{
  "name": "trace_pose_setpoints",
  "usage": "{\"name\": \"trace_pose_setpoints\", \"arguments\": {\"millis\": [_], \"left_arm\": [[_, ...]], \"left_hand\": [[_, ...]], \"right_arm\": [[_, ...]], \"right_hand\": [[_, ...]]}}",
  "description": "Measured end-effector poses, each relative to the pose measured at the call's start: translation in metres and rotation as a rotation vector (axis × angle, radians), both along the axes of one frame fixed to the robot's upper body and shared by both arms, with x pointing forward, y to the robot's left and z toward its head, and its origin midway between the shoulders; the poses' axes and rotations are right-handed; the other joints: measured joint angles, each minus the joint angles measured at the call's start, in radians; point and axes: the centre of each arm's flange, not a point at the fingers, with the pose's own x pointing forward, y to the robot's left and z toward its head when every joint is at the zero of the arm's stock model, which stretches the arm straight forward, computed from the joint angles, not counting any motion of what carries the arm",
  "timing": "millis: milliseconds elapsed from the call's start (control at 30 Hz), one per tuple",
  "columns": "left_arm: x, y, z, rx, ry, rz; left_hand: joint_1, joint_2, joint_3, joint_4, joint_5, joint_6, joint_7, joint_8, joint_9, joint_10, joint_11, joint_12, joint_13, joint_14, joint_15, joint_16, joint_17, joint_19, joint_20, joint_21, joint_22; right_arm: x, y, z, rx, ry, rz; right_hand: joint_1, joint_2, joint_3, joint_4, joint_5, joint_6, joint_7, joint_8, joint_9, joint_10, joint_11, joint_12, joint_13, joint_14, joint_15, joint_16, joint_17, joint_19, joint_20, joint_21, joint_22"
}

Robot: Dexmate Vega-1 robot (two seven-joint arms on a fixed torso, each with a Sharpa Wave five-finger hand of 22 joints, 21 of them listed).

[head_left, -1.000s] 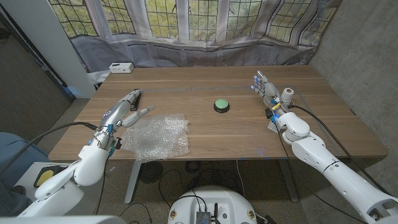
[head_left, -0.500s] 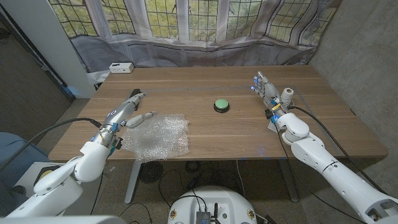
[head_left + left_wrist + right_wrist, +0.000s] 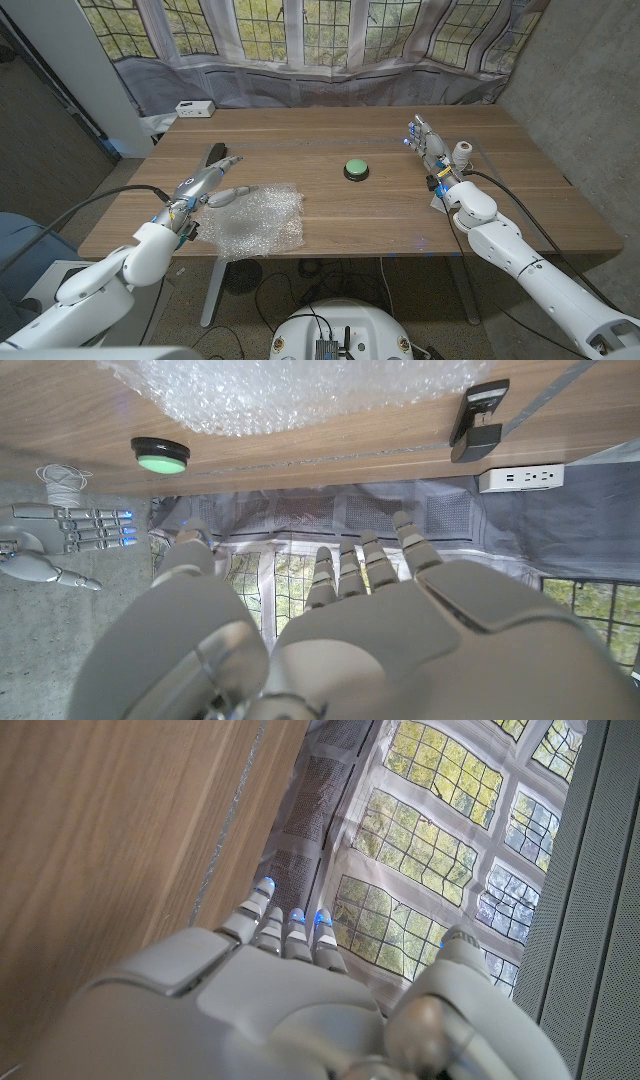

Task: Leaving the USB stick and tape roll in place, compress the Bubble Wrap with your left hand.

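The clear Bubble Wrap (image 3: 257, 219) lies crumpled at the table's front left and also appears in the left wrist view (image 3: 290, 390). My left hand (image 3: 205, 185) hovers at its left edge, fingers stretched out and thumb over the wrap's back left corner, holding nothing. In the left wrist view my left hand (image 3: 330, 630) has straight fingers. The black USB stick (image 3: 213, 153) lies just behind my left hand, and the left wrist view shows it too (image 3: 478, 420). The white tape roll (image 3: 461, 152) stands at the right, next to my right hand (image 3: 428, 145), whose fingers are straight and hold nothing.
A green button (image 3: 356, 168) sits at the table's middle. A white power strip (image 3: 195, 108) lies at the back left corner. Curtained windows run behind the table (image 3: 330, 125). The wrap reaches close to the table's front edge.
My left hand has come down and turned a little, and its thumb lies over the Bubble Wrap's edge. The right hand, tape roll and USB stick have not moved.
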Motion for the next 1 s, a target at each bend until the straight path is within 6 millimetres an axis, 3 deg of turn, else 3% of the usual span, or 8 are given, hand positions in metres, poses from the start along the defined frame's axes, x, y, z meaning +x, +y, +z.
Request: {"name": "trace_pose_setpoints", "arguments": {"millis": [1000], "left_arm": [[0.009, -0.008, -0.016, 0.070, 0.132, 0.002]], "left_hand": [[0.038, -0.038, 0.000, 0.000, 0.000, -0.050, -0.006, -0.005, 0.000, -0.061, 0.000, -0.004, 0.000, -0.071, 0.010, -0.005, 0.000, 0.002, 0.002, 0.000, 0.000]], "right_arm": [[0.003, 0.006, 0.003, -0.017, 0.009, 0.007]], "right_hand": [[0.000, 0.000, 0.000, 0.000, 0.000, 0.005, -0.005, 0.000, 0.000, 0.005, 0.005, 0.000, 0.000, 0.003, -0.004, 0.000, 0.000, -0.002, 0.009, 0.000, 0.000]]}}
